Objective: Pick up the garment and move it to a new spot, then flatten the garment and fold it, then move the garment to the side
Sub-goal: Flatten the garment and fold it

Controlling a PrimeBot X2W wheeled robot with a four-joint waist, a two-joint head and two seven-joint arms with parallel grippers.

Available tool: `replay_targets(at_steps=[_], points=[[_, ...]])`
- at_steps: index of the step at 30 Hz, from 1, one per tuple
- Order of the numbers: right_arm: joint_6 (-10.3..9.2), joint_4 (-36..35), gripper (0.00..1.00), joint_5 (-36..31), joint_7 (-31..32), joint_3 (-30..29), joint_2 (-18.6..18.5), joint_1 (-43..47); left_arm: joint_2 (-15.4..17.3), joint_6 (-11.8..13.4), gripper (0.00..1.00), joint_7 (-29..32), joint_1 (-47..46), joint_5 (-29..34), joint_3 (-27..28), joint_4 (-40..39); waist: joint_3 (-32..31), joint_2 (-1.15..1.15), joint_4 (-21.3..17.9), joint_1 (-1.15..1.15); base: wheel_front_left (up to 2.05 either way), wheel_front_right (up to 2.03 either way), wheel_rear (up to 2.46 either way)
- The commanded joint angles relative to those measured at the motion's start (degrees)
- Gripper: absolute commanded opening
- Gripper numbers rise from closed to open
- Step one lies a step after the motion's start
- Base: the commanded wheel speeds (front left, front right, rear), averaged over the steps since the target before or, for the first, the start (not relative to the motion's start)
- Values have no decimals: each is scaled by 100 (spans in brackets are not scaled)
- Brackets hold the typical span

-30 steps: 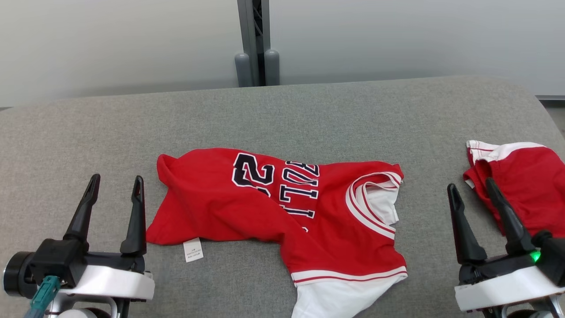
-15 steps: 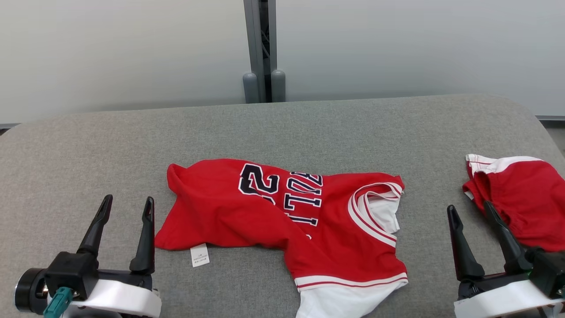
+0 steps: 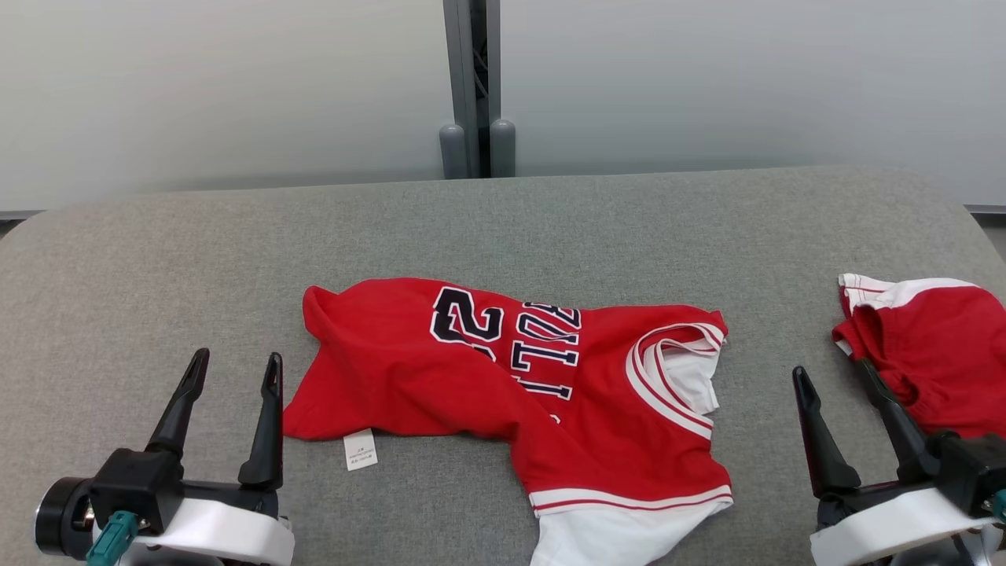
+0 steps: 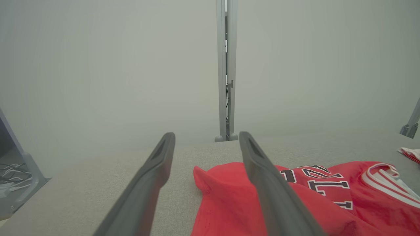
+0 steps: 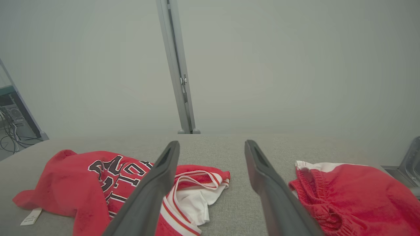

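Garment (image 3: pixel 440 377) crumpled on table (image 3: pixel 157 259); both hands apart, empty

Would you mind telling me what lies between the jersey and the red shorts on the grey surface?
Nothing lies there: between the jersey and the shorts is bare grey surface, plain in the head view and the right wrist view.

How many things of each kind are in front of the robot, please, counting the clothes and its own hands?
Jerseys: 1, the red jersey, lying crumpled
Shorts: 1, the red shorts, off to the right
Robot hands: 2, the left hand and the right hand, both open and empty
Total: 4
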Motion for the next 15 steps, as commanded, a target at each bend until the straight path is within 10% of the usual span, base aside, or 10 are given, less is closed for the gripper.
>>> replay_targets(at_steps=[1, 15], points=[[12, 81, 100, 13, 28, 18, -112, -23, 24, 25, 100, -4, -97, -26, 0, -20, 41, 0, 5, 0, 0, 0, 0], [11, 1383, 100, 952, 511, 1686, -1098, 4, -64, -114, 100, -96, -423, -50, -200, 138, 409, 0, 158, 0, 0, 0, 0]])
